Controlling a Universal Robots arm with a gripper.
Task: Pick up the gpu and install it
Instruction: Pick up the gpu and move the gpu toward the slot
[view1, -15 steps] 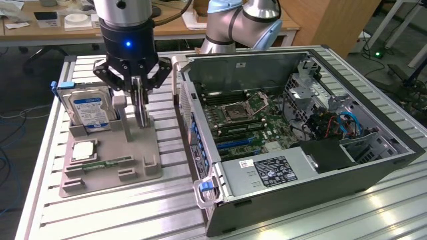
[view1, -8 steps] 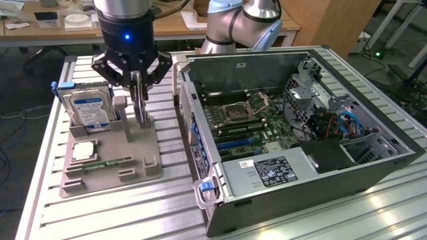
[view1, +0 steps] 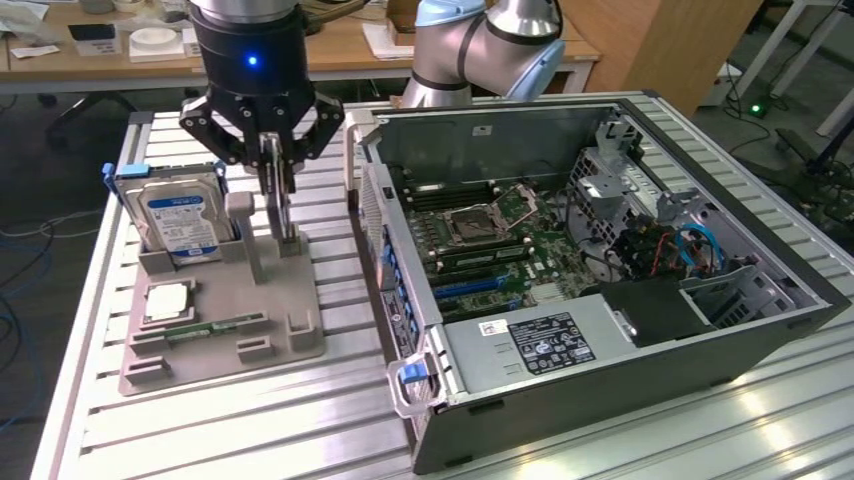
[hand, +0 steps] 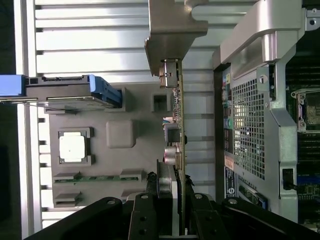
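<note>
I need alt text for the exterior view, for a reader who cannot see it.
A robot gripper is opening around the gpu, a thin card standing upright in a grey holder on a metal table. A hard drive stands beside it in the holder, and an open computer case lies at the exterior view's right.
</note>
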